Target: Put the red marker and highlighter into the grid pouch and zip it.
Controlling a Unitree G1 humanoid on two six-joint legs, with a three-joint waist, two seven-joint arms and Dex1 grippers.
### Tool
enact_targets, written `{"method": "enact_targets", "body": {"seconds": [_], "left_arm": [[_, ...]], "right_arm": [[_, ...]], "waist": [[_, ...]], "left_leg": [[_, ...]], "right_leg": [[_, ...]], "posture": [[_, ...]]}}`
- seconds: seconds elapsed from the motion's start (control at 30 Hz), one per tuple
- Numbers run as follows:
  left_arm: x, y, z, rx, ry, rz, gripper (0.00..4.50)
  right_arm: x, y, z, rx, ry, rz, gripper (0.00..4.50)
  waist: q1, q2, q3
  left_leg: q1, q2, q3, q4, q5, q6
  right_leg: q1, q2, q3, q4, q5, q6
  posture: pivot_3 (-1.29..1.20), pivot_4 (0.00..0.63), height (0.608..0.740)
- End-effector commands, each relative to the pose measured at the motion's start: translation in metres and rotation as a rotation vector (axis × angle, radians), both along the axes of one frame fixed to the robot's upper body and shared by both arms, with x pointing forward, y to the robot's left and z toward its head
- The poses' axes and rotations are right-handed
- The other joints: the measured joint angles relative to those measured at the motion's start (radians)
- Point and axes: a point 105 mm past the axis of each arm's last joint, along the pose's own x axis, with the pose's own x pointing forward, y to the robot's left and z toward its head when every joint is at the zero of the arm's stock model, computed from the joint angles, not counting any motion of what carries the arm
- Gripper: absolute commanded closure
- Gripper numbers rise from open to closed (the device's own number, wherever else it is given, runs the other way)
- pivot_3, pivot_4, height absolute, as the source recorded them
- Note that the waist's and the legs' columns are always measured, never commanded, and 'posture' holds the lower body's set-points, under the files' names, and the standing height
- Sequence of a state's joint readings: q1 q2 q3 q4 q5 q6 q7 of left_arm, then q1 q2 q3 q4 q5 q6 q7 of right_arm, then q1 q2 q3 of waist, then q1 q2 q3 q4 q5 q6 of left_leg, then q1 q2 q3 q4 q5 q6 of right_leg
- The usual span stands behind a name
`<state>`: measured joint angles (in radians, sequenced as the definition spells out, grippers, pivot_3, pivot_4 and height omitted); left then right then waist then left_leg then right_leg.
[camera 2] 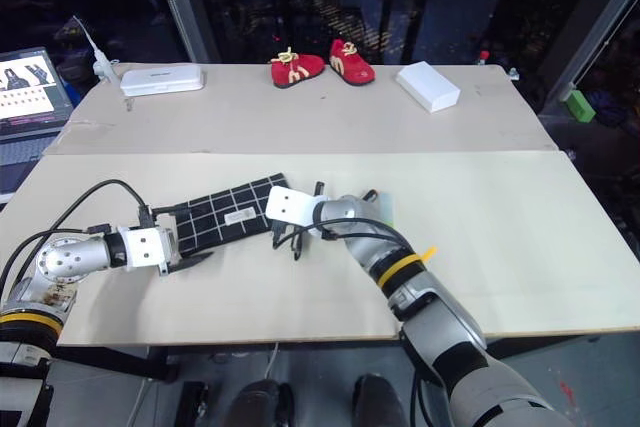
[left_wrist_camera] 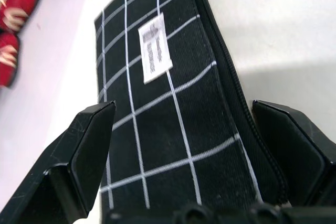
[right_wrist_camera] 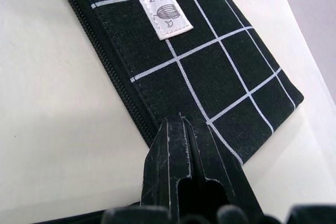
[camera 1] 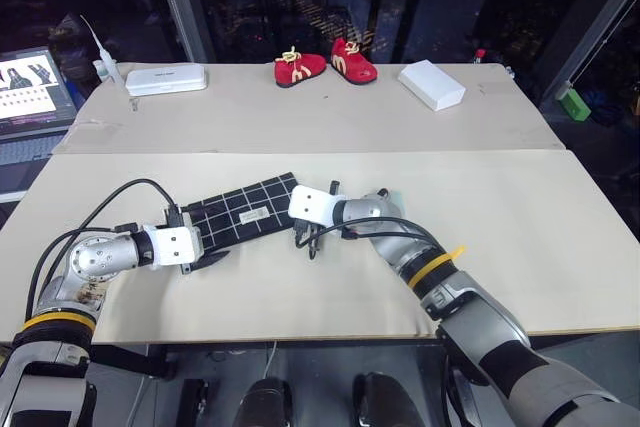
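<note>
Pouch (camera 1: pixel 243 209): soft, light, flat on bench (camera 1: pixel 330 127). Left fingers (left_wrist_camera: pixel 86 145) spread astride one end; right fingers (right_wrist_camera: pixel 184 153) clenched on the corner at the opposite end by the zip.

My grid pouch (camera 1: pixel 240 210) is black with thin white lines that make squares, and it has a small white label (left_wrist_camera: pixel 154 48) and a black zipper (right_wrist_camera: pixel 100 45). My fingers (left_wrist_camera: pixel 79 156) are black. The table (camera 1: pixel 520 247) is pale cream. The shoes (camera 1: pixel 325 67) are red.

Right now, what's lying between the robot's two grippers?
The grid pouch stretches between the left gripper and right gripper, seen in the left eye view.
</note>
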<state>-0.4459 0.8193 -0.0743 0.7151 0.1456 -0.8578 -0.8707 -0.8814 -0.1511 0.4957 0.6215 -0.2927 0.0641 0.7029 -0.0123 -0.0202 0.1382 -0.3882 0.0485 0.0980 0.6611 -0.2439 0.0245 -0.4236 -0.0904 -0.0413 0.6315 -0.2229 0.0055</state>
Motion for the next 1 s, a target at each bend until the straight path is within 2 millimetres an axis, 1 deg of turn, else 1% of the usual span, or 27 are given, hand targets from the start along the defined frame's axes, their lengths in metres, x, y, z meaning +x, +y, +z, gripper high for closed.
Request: {"method": "enact_targets", "body": {"seconds": [0.03, 0.17, 0.3, 0.47, 0.57, 0.73, 0.83, 1.0], "left_arm": [[-0.003, 0.008, -0.002, 0.041, -0.003, -0.016, 0.00], [-0.011, 0.015, -0.003, 0.065, 0.013, -0.052, 0.00], [-0.014, 0.030, 0.005, 0.070, 0.004, -0.037, 0.00], [-0.018, 0.040, 0.009, 0.074, -0.007, -0.023, 0.00], [-0.017, 0.037, 0.006, 0.084, -0.030, -0.040, 0.00], [-0.013, 0.026, -0.004, 0.119, -0.074, -0.074, 0.00], [-0.009, 0.025, -0.010, 0.146, -0.084, -0.060, 0.00], [-0.002, 0.026, -0.010, 0.170, -0.121, -0.039, 0.00]], "right_arm": [[0.001, -0.005, -0.002, 0.005, 0.012, -0.014, 4.44], [0.002, -0.005, -0.003, 0.007, 0.017, -0.018, 4.44], [0.002, -0.008, -0.004, 0.002, 0.018, -0.022, 4.44], [0.003, -0.009, -0.004, 0.001, 0.017, -0.026, 4.44], [0.003, -0.008, -0.003, 0.004, 0.016, -0.022, 4.44], [0.004, -0.005, 0.001, 0.012, 0.009, -0.020, 4.44], [0.005, -0.006, 0.002, 0.012, 0.006, -0.021, 4.44], [0.005, -0.008, 0.002, 0.010, 0.007, -0.024, 4.44]], "waist": [[-0.001, 0.000, 0.000], [-0.005, 0.000, 0.000], [-0.009, 0.000, 0.000], [-0.010, 0.000, 0.000], [-0.010, 0.000, 0.000], [-0.005, 0.000, 0.000], [-0.001, 0.000, 0.000], [0.000, 0.000, 0.000]], "left_leg": [[0.000, 0.000, 0.000, 0.000, 0.000, 0.000], [-0.001, 0.001, 0.001, 0.000, 0.000, 0.000], [-0.001, 0.001, 0.002, 0.000, 0.000, 0.000], [-0.001, 0.001, 0.002, 0.000, 0.000, 0.000], [-0.001, 0.001, 0.002, 0.000, 0.000, 0.000], [-0.001, 0.001, 0.002, 0.000, 0.000, 0.000], [0.000, 0.001, 0.002, 0.000, 0.000, 0.000], [0.001, 0.001, 0.002, 0.000, 0.000, 0.000]], "right_leg": [[0.000, 0.000, 0.000, 0.000, 0.000, 0.000], [-0.001, 0.000, 0.000, 0.000, 0.000, 0.000], [-0.002, 0.000, 0.000, 0.000, 0.000, 0.000], [-0.002, 0.000, 0.000, 0.000, 0.000, 0.000], [-0.002, 0.000, 0.000, 0.000, 0.000, 0.000], [-0.002, 0.000, 0.000, 0.000, 0.000, 0.000], [-0.001, 0.000, 0.000, 0.000, 0.000, 0.000], [-0.001, 0.000, 0.000, 0.001, 0.000, 0.000]], "posture": [[0.00, 0.150, 0.740], [0.00, 0.150, 0.740], [0.00, 0.150, 0.740], [0.00, 0.150, 0.740], [0.00, 0.150, 0.740], [0.00, 0.150, 0.740], [0.00, 0.150, 0.740], [0.00, 0.150, 0.740]]}}
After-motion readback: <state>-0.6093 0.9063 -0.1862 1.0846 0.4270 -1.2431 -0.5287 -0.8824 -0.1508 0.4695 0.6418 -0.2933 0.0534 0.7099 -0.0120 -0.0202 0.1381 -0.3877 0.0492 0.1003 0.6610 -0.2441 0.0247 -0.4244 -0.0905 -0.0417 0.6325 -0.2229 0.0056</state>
